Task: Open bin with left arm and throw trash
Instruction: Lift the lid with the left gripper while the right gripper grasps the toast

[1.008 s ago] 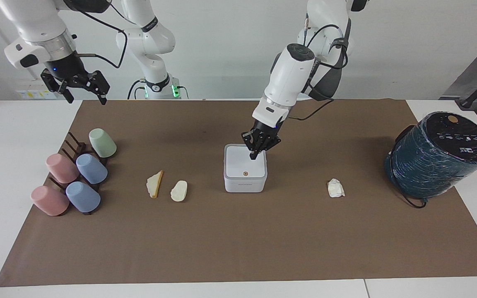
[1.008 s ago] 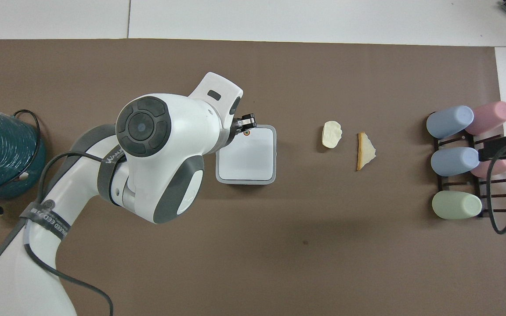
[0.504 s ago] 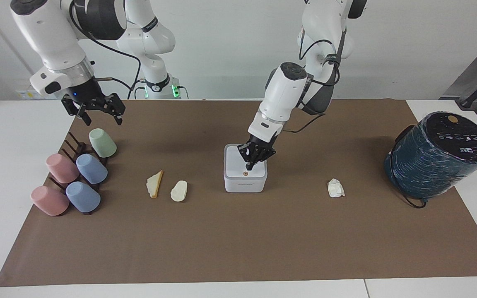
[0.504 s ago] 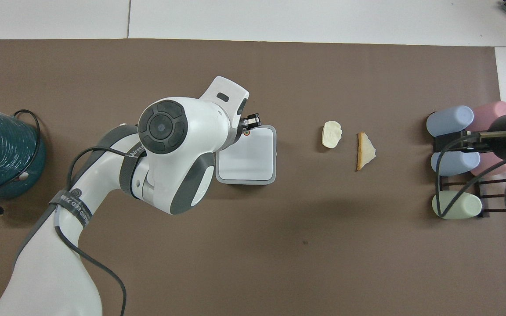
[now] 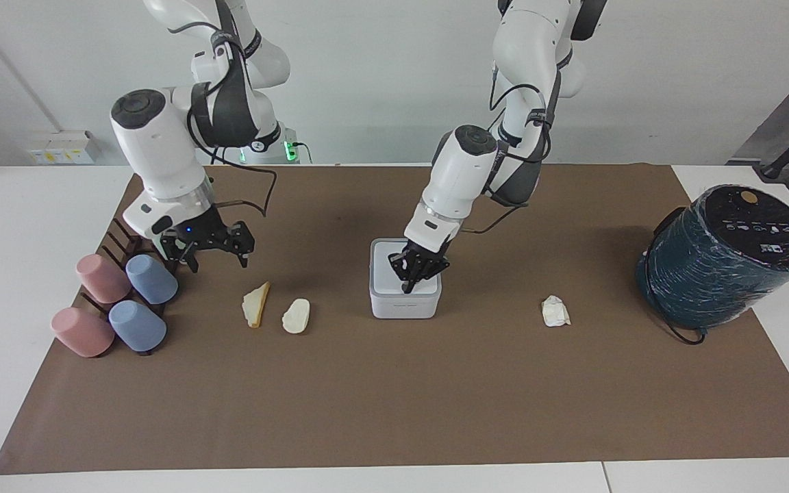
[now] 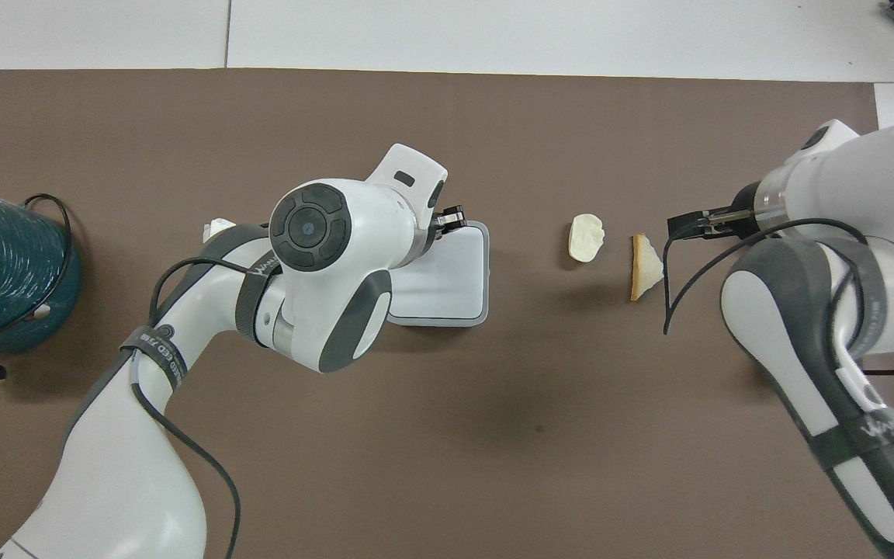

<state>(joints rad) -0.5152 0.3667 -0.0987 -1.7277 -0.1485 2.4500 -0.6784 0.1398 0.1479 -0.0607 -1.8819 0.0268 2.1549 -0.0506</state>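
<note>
Facing view: left claw (image 5: 409, 279) clenched, tip on bin (image 5: 405, 306) lid (light, stiff plastic, press its button); right claw (image 5: 206, 248) released over wedge (image 5: 256, 305).

Bright, even, diffuse light from above fills both views. Soft shadows spread on the brown mat (image 5: 394, 397): a faint one under the left gripper (image 5: 414, 274), falling beside the bin (image 5: 405, 305), and another below the right gripper (image 5: 208, 248). A blurred dark patch sits on the mat nearer the robots than the bin in the overhead view. Glossy highlights gleam on the left arm (image 6: 323, 256) shells and on the wrapped teal cylinder (image 5: 723, 263). Focus is crisp mid-table; the overhead view's arm bases look stretched toward its lower edge.
</note>
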